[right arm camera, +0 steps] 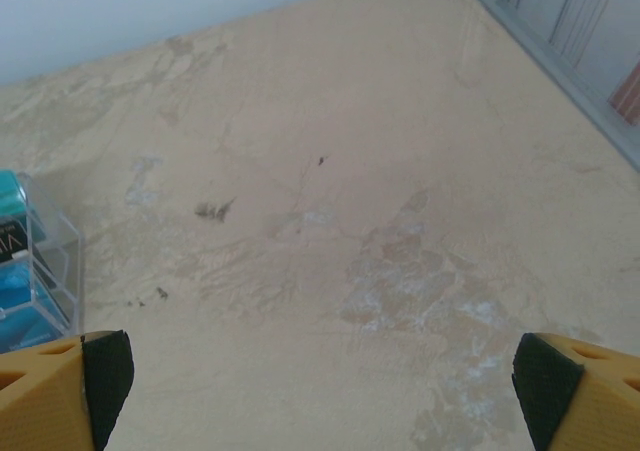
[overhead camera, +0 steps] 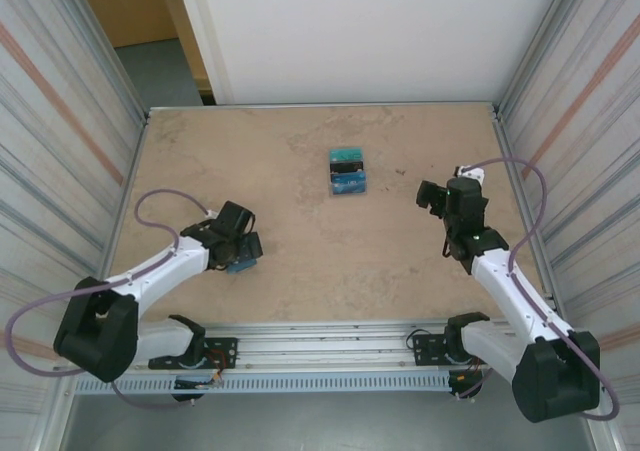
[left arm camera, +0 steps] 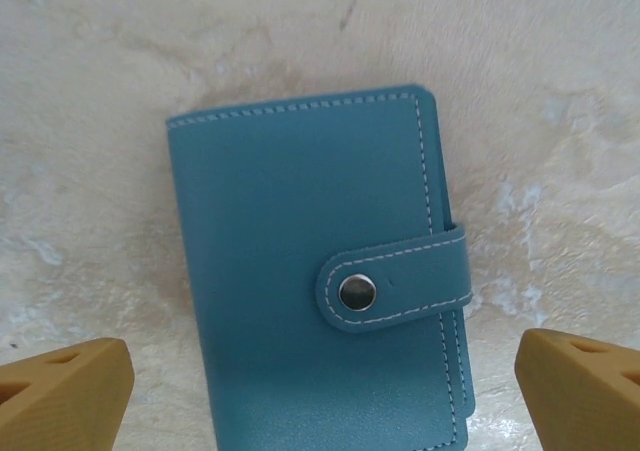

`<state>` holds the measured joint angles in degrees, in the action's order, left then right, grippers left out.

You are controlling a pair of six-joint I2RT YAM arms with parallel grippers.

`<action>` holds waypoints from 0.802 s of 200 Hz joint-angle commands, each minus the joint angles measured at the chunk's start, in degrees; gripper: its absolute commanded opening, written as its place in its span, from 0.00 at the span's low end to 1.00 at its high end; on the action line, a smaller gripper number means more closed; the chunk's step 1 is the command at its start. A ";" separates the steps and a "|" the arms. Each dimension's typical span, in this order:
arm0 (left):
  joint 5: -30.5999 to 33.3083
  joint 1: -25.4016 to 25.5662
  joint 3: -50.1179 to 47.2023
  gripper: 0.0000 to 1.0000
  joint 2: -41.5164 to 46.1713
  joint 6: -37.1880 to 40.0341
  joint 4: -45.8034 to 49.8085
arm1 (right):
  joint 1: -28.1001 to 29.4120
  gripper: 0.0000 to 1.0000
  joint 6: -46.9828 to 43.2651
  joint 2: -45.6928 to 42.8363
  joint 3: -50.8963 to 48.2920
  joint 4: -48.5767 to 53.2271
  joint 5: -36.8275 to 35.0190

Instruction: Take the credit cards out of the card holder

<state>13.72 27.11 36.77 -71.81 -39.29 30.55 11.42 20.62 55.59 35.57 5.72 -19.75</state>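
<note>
Legibly, little is written anywhere: a white mark on one of the credit cards [right arm camera: 12, 243] at the 9 o'clock edge of the right wrist view is cut off too far to read. The card holder [left arm camera: 300, 271] is a soft teal-blue rectangle with rounded corners and pale stitching [left arm camera: 424, 171] along its edges. It is closed by a strap [left arm camera: 400, 283] that wraps in from its 3 o'clock edge and ends at a round metal snap stud [left arm camera: 357, 292]. In the left wrist view its long axis runs from 12 to 6, leaning slightly. It lies flat on the mottled beige table [overhead camera: 300, 281], toward 8 o'clock from the table's centre in the top view. The left gripper [overhead camera: 243, 245] hangs directly over it, its tan fingers spread wide past both long edges and clasping nothing. The cards, teal, black and blue, sit stacked in a clear plastic stand [overhead camera: 347, 171] just past the centre toward 12. The right gripper [overhead camera: 432, 196], at 3 o'clock from the stand, is likewise spread wide over bare table, with nothing between its black-padded fingertips [right arm camera: 100, 371].
</note>
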 commanded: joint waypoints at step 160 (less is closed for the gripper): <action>-2.86 0.28 2.01 0.76 -11.48 -0.44 -3.49 | 0.75 0.99 3.07 -1.61 -0.02 1.36 -3.11</action>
<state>11.60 27.18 39.64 -82.78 -39.24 27.64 11.66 21.52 54.02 35.35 6.24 -21.23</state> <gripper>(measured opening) 0.787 0.988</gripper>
